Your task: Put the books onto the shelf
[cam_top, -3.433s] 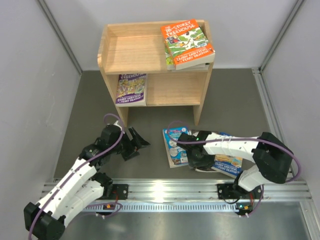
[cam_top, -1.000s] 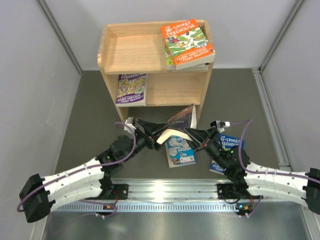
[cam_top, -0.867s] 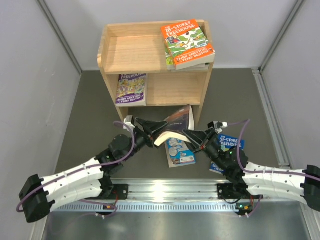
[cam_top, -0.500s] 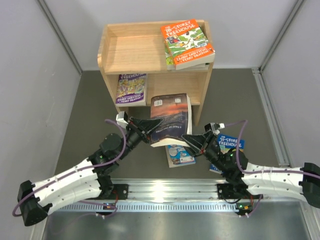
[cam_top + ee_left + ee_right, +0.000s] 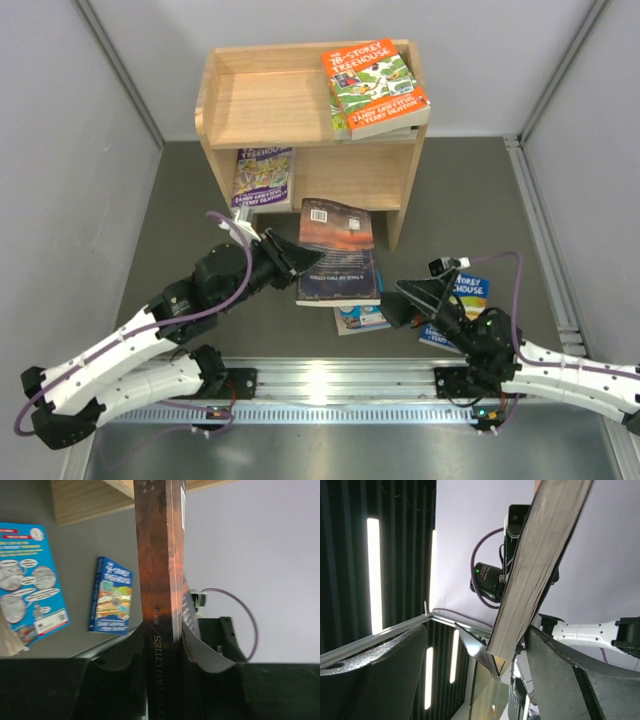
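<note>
A dark book [image 5: 338,250] with an orange sunset cover hangs flat above the floor in front of the shelf [image 5: 236,100]. My left gripper [image 5: 288,258] is shut on its spine edge; in the left wrist view the spine [image 5: 160,570] runs up from between the jaws [image 5: 165,640]. My right gripper [image 5: 393,300] stands open just off the book's near right corner. In the right wrist view the page edge [image 5: 540,565] rises between the spread fingers [image 5: 475,630]. Green and orange books [image 5: 375,88] lie on the shelf's top. A purple book [image 5: 263,177] lies in the lower tier.
Two blue books lie on the floor: one [image 5: 362,316] partly under the held book, the other [image 5: 462,300] beside my right arm. Both show in the left wrist view [image 5: 27,580] [image 5: 111,602]. Grey walls close in both sides. A metal rail [image 5: 330,380] runs along the near edge.
My left gripper closed on the dark book and my right gripper opened and drew back from the book. The book swung from tilted upright to flat, held by the left gripper alone.
</note>
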`<action>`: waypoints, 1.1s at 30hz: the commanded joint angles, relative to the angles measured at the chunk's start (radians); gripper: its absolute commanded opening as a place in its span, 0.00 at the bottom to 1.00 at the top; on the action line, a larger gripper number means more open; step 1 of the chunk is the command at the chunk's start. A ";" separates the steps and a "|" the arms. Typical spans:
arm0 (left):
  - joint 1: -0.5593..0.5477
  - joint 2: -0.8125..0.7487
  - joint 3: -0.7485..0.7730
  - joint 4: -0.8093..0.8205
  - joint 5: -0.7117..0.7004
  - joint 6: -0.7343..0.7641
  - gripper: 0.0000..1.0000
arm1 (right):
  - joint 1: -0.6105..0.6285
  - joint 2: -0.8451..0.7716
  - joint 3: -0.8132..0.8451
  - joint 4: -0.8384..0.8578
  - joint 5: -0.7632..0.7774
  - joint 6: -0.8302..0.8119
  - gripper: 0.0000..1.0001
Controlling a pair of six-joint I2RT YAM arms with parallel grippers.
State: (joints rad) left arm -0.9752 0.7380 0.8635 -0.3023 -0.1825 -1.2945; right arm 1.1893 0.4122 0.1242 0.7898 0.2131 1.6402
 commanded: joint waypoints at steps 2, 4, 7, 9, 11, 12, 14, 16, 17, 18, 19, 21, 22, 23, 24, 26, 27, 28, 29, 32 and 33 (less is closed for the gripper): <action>-0.016 0.049 0.071 -0.061 0.035 0.136 0.00 | 0.006 0.000 0.060 0.039 0.037 -0.019 0.78; -0.032 0.077 0.089 -0.070 0.025 0.150 0.00 | 0.004 0.020 0.094 -0.001 0.023 -0.026 0.78; -0.059 0.090 0.095 -0.077 -0.001 0.153 0.00 | 0.006 0.056 0.152 -0.091 0.002 -0.054 0.78; -0.069 0.081 0.091 -0.077 -0.018 0.147 0.00 | 0.006 0.080 0.187 -0.130 -0.007 -0.074 0.78; -0.082 0.069 0.080 -0.080 -0.047 0.139 0.00 | 0.006 0.105 0.199 -0.162 -0.014 -0.080 0.77; -0.083 0.049 0.075 -0.080 -0.057 0.132 0.00 | 0.006 0.111 0.201 -0.170 -0.015 -0.079 0.77; -0.085 0.029 0.066 -0.096 -0.087 0.124 0.00 | 0.006 0.126 0.204 -0.193 -0.026 -0.066 0.75; -0.085 -0.002 0.066 -0.104 -0.106 0.123 0.00 | 0.006 0.134 0.195 -0.193 -0.034 -0.059 0.73; -0.085 -0.011 0.069 -0.116 -0.124 0.124 0.00 | 0.004 0.138 0.190 -0.196 -0.041 -0.053 0.73; -0.085 -0.025 0.074 -0.121 -0.133 0.124 0.00 | 0.006 0.140 0.183 -0.198 -0.043 -0.046 0.71; -0.085 -0.029 0.075 -0.124 -0.138 0.129 0.00 | 0.006 0.140 0.178 -0.198 -0.041 -0.043 0.70; -0.085 -0.038 0.083 -0.133 -0.146 0.132 0.00 | 0.006 0.142 0.166 -0.208 -0.032 -0.039 0.68; -0.085 -0.037 0.085 -0.133 -0.144 0.133 0.00 | 0.006 0.146 0.163 -0.208 -0.017 -0.036 0.67; -0.083 -0.038 0.085 -0.135 -0.141 0.133 0.00 | 0.006 0.149 0.160 -0.208 -0.008 -0.036 0.66; -0.085 -0.038 0.086 -0.138 -0.138 0.132 0.00 | 0.006 0.151 0.158 -0.202 0.002 -0.033 0.64; -0.085 -0.037 0.085 -0.139 -0.133 0.127 0.00 | 0.006 0.181 0.155 -0.186 0.019 -0.023 0.61; -0.083 -0.041 0.083 -0.139 -0.130 0.127 0.00 | 0.006 0.194 0.152 -0.160 0.023 -0.019 0.58; -0.085 -0.043 0.081 -0.139 -0.132 0.126 0.00 | 0.006 0.223 0.152 -0.140 0.025 -0.008 0.56; -0.085 -0.049 0.080 -0.139 -0.132 0.121 0.00 | 0.006 0.238 0.153 -0.121 0.022 -0.003 0.55; -0.085 -0.061 0.075 -0.139 -0.140 0.118 0.00 | 0.006 0.313 0.161 -0.052 0.008 0.012 0.51; -0.085 -0.065 0.075 -0.139 -0.141 0.118 0.00 | 0.004 0.329 0.172 -0.041 0.003 0.012 0.49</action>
State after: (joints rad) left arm -1.0473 0.7139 0.8959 -0.5003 -0.3454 -1.1748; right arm 1.1896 0.7078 0.2596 0.5789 0.1799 1.6329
